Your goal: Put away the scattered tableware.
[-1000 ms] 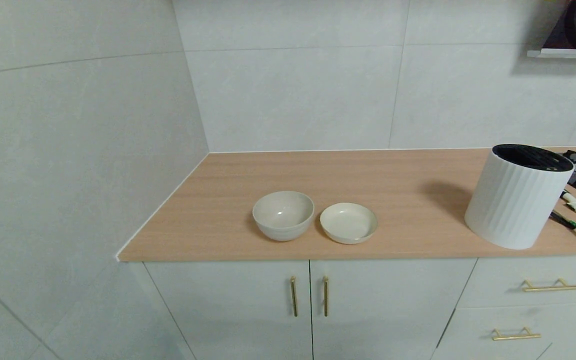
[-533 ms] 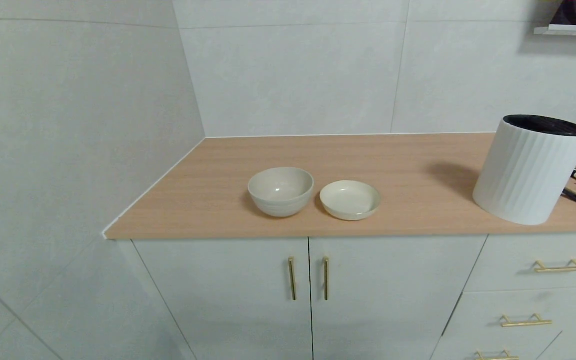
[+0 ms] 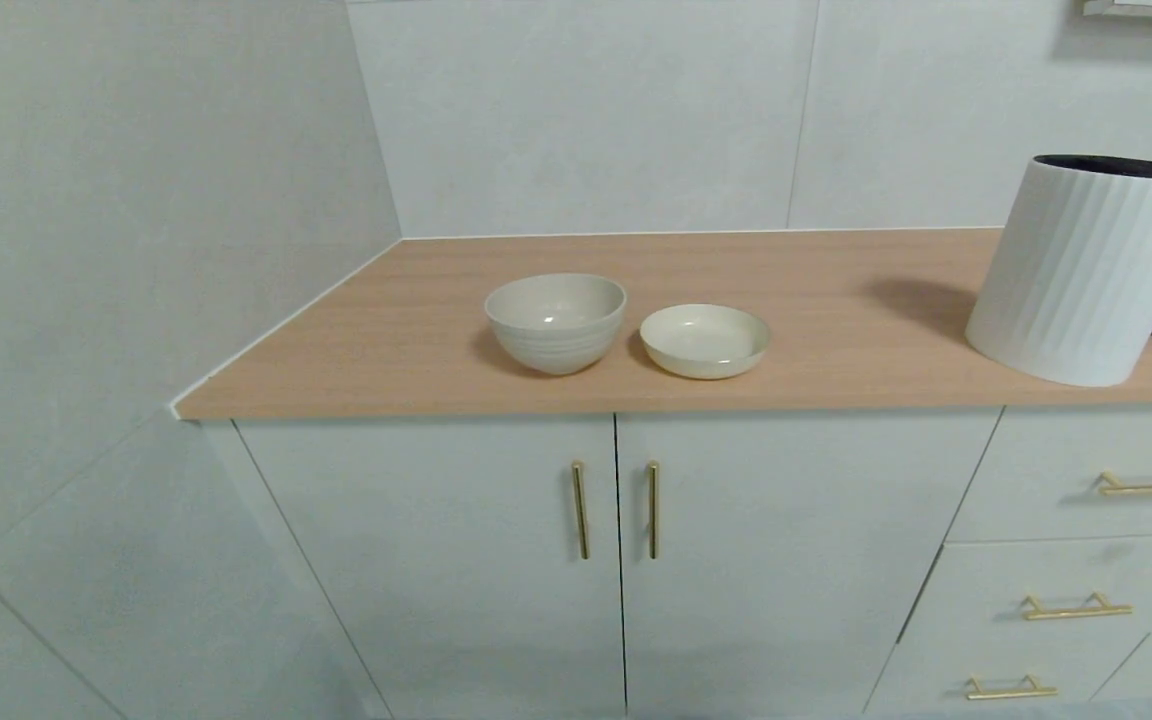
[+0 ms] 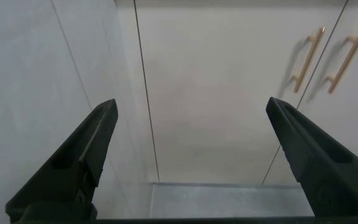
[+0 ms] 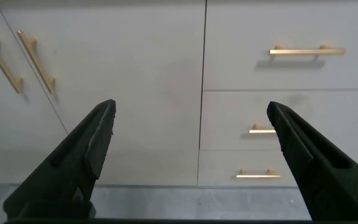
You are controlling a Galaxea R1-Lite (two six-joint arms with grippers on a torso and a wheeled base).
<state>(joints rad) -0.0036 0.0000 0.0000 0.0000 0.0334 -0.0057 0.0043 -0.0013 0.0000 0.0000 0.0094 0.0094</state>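
Both the left gripper and the right gripper are held low, pointed at the cabinet, spread wide and empty. The bowl is set on the counter, the dish just right of it.

Wood-grain countertop was matt and smooth. Cream bowl looked like glazed ceramic, glossy, with a small highlight inside and faint ridges on the outer wall. The shallow dish at its 3 o'clock had the same glossy glaze. White ribbed canister at the counter's 3 o'clock looked like matt plastic with a black top. White cabinet doors were smooth and matt, handles gold-toned metal. Wall tiles were smooth, low sheen. Left gripper fingers were matt black.
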